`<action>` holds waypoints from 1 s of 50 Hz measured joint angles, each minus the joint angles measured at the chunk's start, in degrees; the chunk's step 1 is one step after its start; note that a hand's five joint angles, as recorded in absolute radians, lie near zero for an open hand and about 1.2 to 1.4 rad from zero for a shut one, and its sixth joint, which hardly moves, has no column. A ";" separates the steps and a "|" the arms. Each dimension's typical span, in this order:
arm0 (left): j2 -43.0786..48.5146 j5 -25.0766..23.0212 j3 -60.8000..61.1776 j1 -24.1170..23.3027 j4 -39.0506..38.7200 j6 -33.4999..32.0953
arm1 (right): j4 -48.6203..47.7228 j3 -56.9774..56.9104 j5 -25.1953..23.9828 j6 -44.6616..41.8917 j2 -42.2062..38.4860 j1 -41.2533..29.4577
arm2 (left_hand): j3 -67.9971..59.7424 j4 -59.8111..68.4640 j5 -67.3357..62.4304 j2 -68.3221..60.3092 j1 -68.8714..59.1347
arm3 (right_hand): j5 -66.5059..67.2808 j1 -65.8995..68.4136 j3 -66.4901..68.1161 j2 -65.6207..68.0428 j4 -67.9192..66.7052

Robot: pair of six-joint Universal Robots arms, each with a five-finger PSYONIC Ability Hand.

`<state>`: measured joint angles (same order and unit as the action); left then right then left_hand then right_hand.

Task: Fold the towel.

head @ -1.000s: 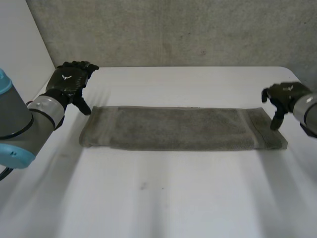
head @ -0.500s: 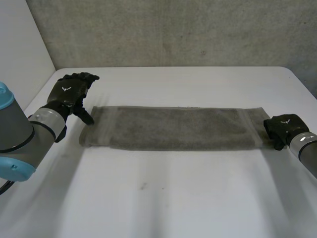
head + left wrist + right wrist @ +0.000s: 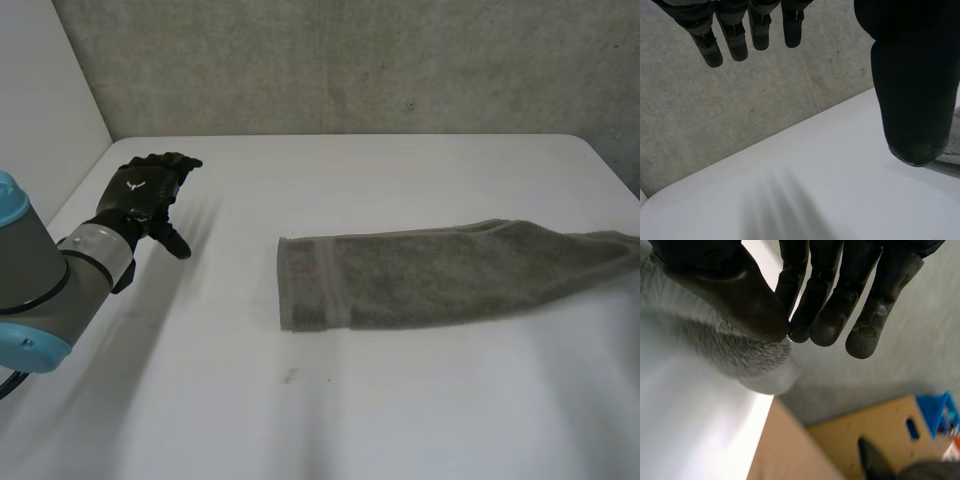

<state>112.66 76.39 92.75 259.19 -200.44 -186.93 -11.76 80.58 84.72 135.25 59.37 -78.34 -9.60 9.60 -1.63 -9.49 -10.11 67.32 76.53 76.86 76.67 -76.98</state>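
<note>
We pinch the towel (image 3: 440, 275) in our right hand (image 3: 826, 285)
Thumb meets fingers on its grey end — our left hand (image 3: 140, 195) hangs with fingers straight and apart, the towel beyond its thumb.

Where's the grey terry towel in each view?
Head view: grey terry towel lies across the white table's right half, reaching the view's right edge.
Left wrist view: a sliver beside the left hand's thumb.
Right wrist view: its end pinched between the right hand's thumb and fingers.
Shared landmark: the white table's surface.
</note>
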 measured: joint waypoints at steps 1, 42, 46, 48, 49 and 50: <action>-0.03 0.00 0.03 0.02 -0.02 0.00 | -0.01 -0.36 -0.05 0.54 0.52 -1.00 | 0.00 0.00 0.00 0.00 0.00 | 0.01 0.07 0.00 0.00 0.00; -1.56 -0.14 2.20 0.07 -1.64 -0.04 | 0.31 -5.34 4.04 22.65 -1.90 -44.11 | 0.00 -0.04 0.04 0.00 0.00 | -63.90 -62.97 -62.98 -62.55 61.99; -1.56 -0.17 2.24 0.08 -1.63 -0.08 | 0.42 -1.63 5.36 30.02 1.91 -34.13 | 0.00 -0.04 0.04 0.00 0.00 | -63.90 -63.01 -62.98 -62.55 61.99; -1.56 -0.18 2.24 0.08 -1.64 -0.08 | 0.42 -0.18 5.34 32.06 2.78 -29.87 | 0.00 -0.04 0.05 0.00 0.00 | -63.90 -62.97 -62.98 -62.55 61.99; -1.56 -0.18 2.25 0.08 -1.63 -0.08 | 0.42 0.65 5.27 33.04 3.16 -27.19 | 0.00 -0.04 0.05 0.00 0.00 | -63.90 -63.01 -62.98 -62.55 61.99; -1.56 -0.19 2.25 0.06 -1.64 -0.08 | 0.41 1.37 5.06 33.75 3.41 -24.67 | 0.00 -0.04 0.05 0.00 0.00 | -63.89 -62.99 -62.98 -62.55 61.99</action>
<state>111.09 76.20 95.00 259.25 -202.08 -187.01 -11.35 81.96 89.78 169.01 62.77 -103.01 -9.60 9.55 -1.57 -9.49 -10.11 3.43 13.54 13.88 14.12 -15.00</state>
